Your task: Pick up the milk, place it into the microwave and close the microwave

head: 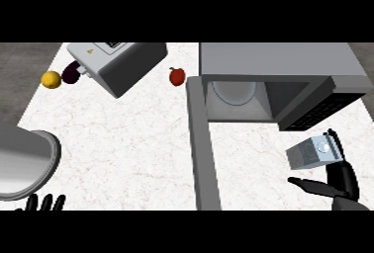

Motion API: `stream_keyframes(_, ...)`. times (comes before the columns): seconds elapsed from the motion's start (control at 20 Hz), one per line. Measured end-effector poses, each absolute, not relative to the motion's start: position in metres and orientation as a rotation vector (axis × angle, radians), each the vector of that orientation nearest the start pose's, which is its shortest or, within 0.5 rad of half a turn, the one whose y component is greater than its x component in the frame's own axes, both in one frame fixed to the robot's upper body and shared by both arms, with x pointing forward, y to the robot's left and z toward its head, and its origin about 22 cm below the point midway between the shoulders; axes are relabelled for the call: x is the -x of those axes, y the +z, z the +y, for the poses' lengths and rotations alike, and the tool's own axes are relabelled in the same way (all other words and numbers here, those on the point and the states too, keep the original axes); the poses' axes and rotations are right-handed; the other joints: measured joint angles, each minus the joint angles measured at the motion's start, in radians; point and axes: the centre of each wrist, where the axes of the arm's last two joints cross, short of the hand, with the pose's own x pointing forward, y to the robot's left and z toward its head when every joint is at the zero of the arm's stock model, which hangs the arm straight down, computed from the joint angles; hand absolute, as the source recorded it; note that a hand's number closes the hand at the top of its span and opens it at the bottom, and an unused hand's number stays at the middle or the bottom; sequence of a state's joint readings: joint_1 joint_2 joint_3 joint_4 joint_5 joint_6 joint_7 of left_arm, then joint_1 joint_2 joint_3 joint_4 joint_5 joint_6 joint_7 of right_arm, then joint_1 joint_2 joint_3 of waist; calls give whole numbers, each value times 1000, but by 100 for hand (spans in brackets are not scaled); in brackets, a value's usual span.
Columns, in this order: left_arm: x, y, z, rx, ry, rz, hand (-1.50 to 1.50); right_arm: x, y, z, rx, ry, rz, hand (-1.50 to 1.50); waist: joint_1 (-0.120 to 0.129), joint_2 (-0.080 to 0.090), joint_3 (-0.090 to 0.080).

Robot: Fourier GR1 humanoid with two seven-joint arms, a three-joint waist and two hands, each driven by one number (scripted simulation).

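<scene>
Milk carton (314, 153) partly behind right hand (340, 180)

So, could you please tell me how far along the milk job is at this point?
Done: the right hand has reached the milk in front of the open microwave. In hand: closing the fingers round it. Left: set it inside by the plate, then swing the door shut. The left hand rests at the lower edge.

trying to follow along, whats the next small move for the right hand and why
Probably close round the milk to lift it up and left toward the open microwave. The right hand is still open beside the carton, which sits right of and below the cavity, and the door stands open.
</scene>
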State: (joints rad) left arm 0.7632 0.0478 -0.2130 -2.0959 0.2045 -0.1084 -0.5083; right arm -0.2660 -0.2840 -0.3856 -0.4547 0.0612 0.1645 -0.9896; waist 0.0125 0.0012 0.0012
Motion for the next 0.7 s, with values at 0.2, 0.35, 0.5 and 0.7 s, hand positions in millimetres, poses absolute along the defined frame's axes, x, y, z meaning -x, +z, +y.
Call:
stream_keyframes(0.2, -65, 25, 240, 112, 223, -1928, -150, -227, -137, -374, 223, -56, -1741, -150, 1, 0, 0)
stream_keyframes(0.35, -61, 21, 235, 125, 211, -1923, -150, -235, -136, -369, 250, -79, -1751, 150, 3, 0, 0)
stream_keyframes(0.5, -61, 25, 238, 120, 211, -1927, -150, -235, -136, -370, 326, -52, -1760, 150, 0, 1, -1)
stream_keyframes(0.7, -64, 21, 237, 128, 212, -1926, -150, -241, -131, -376, 388, -47, -1758, 150, -1, 3, -1)
